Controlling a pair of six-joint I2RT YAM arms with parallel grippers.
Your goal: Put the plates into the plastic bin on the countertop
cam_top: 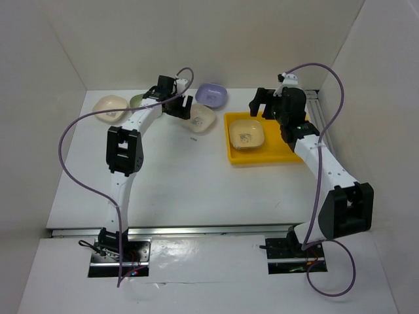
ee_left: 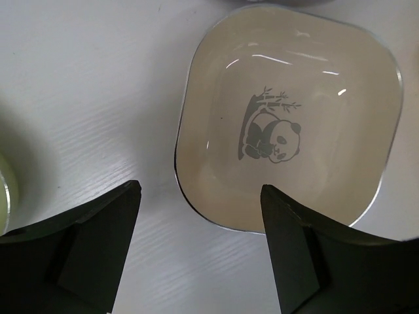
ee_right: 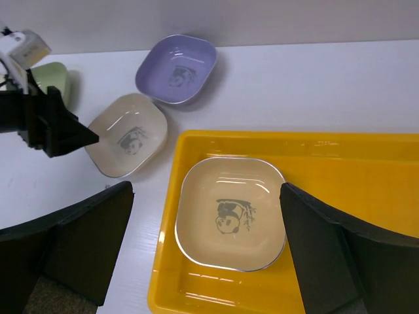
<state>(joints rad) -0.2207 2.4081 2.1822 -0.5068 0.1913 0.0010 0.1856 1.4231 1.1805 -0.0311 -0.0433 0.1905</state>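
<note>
Left gripper (ee_left: 200,190) spread over a cream plate (ee_left: 288,124) on the table (ee_left: 98,98), right gripper (ee_right: 206,190) spread above the plate (ee_right: 229,212) in the bin (ee_right: 340,170).

Left gripper (ee_left: 200,193) and right gripper (ee_right: 206,190), jaws spread wide

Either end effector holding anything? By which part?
Nothing is held. The left end effector is open over the rim of a cream plate on the table; the right end effector is open above a second plate lying in the yellow bin.
</note>
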